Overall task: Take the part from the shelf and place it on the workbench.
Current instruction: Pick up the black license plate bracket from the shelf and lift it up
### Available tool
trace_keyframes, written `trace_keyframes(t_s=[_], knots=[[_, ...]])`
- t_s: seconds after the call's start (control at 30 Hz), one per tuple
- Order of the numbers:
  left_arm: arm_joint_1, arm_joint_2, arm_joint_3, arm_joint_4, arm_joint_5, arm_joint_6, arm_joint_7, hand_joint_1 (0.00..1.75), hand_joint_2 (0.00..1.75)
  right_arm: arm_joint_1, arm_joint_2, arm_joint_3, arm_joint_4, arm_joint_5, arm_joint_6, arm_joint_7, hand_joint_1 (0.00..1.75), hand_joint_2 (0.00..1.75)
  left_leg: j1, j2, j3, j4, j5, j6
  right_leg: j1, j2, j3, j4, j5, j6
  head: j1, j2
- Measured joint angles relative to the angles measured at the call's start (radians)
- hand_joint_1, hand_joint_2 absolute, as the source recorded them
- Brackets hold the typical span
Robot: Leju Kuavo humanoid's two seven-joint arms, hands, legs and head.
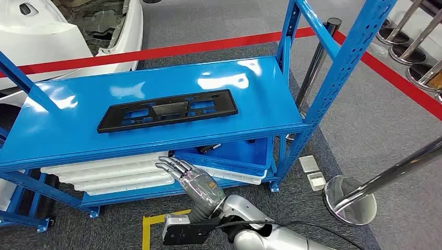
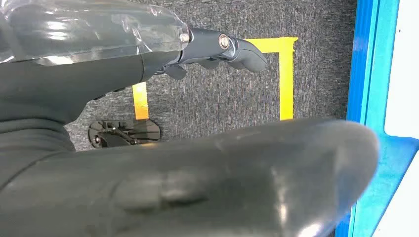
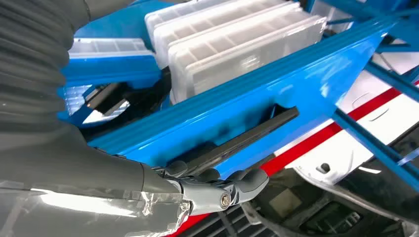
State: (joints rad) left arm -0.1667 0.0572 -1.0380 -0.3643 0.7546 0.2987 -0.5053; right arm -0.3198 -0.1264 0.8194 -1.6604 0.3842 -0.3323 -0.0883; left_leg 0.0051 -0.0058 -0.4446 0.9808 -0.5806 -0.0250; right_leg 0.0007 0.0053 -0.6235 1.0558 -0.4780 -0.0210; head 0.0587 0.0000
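A flat black plastic part (image 1: 167, 111) with several cut-outs lies on the top board of the blue shelf (image 1: 62, 140). In the right wrist view the same black part (image 3: 247, 140) appears edge-on on the shelf board. My right hand (image 1: 192, 179) is raised in front of the shelf's front edge, just below the top board. Its fingers (image 1: 172, 165) are stretched out and apart, holding nothing, a short way from the part. My left hand (image 2: 197, 168) hangs over grey carpet, its fingers (image 2: 222, 47) loosely extended and holding nothing.
White ribbed trays (image 1: 114, 174) and a blue bin (image 1: 240, 153) fill the lower shelf. Blue uprights (image 1: 333, 78) stand at the right corners. Chrome stanchions (image 1: 349, 200) stand to the right, a red barrier belt (image 1: 208, 46) and a white car body (image 1: 52, 31) behind. Yellow tape (image 1: 151, 224) marks the floor.
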Motion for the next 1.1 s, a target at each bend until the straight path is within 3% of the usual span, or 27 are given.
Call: trace_keyframes(t_s=[0.27, 0.7, 1.1], knots=[[0.0, 0.0, 0.0, 0.0, -0.001, -0.002, 0.005, 0.0, 0.0, -0.022, -0.024, -0.019, -0.005, 0.06, -0.04, 0.058, 0.0, 1.75, 0.0, 0.0, 0.001, 0.0, 0.0, 0.0, 0.0, 0.0, 0.001, -0.002, 0.001, 0.001, 0.0, 0.0], [-0.002, 0.0, 0.0, 0.0, -0.013, -0.014, 0.031, 0.0, 0.0, -0.062, -0.142, -0.137, -0.006, 0.381, -0.136, 0.306, 0.0, 1.75, -0.002, 0.0, 0.002, 0.0, 0.0, 0.001, -0.002, 0.0, 0.002, -0.003, 0.002, 0.003, 0.0, 0.0], [-0.01, 0.0, -0.001, 0.0, -0.026, -0.041, 0.038, 0.0, 0.0, -0.069, -0.185, -0.174, -0.007, 0.374, -0.15, 0.293, 0.0, 1.75, -0.003, 0.0, 0.002, 0.0, 0.0, 0.001, -0.003, 0.0, 0.002, -0.003, 0.002, 0.003, 0.0, 0.0]])
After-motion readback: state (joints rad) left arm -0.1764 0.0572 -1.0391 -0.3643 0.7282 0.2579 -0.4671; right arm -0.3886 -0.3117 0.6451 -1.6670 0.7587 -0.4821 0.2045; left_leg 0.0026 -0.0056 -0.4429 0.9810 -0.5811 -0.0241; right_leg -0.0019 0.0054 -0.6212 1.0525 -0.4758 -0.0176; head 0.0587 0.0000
